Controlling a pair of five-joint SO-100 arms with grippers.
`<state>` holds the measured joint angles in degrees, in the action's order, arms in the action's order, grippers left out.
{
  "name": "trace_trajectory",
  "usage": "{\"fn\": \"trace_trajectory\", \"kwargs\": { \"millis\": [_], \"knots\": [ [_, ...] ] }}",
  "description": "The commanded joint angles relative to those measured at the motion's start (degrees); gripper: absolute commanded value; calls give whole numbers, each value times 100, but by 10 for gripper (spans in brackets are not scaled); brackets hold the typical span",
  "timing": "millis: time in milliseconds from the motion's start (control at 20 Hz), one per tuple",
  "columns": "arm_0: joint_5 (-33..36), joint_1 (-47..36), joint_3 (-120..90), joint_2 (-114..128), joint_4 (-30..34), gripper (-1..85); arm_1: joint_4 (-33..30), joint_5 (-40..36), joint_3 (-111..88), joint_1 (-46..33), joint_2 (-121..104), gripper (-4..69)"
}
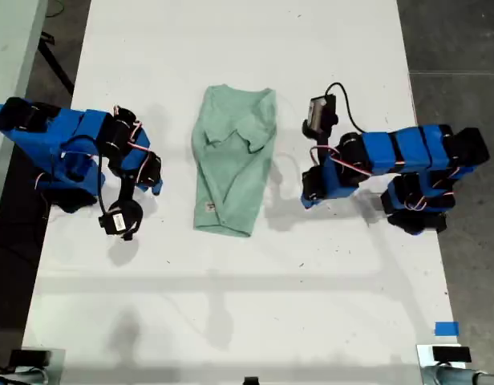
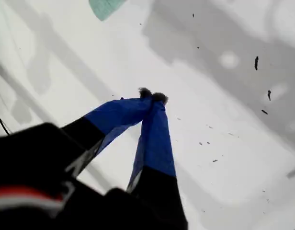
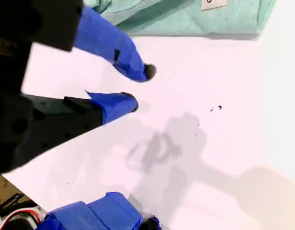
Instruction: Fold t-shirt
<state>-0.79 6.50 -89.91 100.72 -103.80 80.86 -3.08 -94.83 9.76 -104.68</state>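
My first gripper has its 2 blue fingers pressed together at the tips, closed on nothing, just above the bare white bench. Past those tips, well apart from them, only a mint-green corner of the t-shirt shows. My second gripper has its fingers parted with a small gap, empty, over the bench; the t-shirt's edge with a small white label lies near, beyond the tips. In the exterior view the t-shirt lies folded lengthwise, rumpled near its top, between the 2 arms and touching neither.
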Motion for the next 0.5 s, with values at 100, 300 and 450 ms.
{"fn": "trace_trajectory", "kwargs": {
  "millis": [100,300,450],
  "knots": [
    [448,18,-53,88,1046,303,-387,158,624,62,360,329],
    [747,-123,-26,-360,1828,308,-492,176,1397,-18,1292,317],
    [791,-158,-9,-914,2241,309,-439,211,2101,-35,2162,326]
  ]
}}
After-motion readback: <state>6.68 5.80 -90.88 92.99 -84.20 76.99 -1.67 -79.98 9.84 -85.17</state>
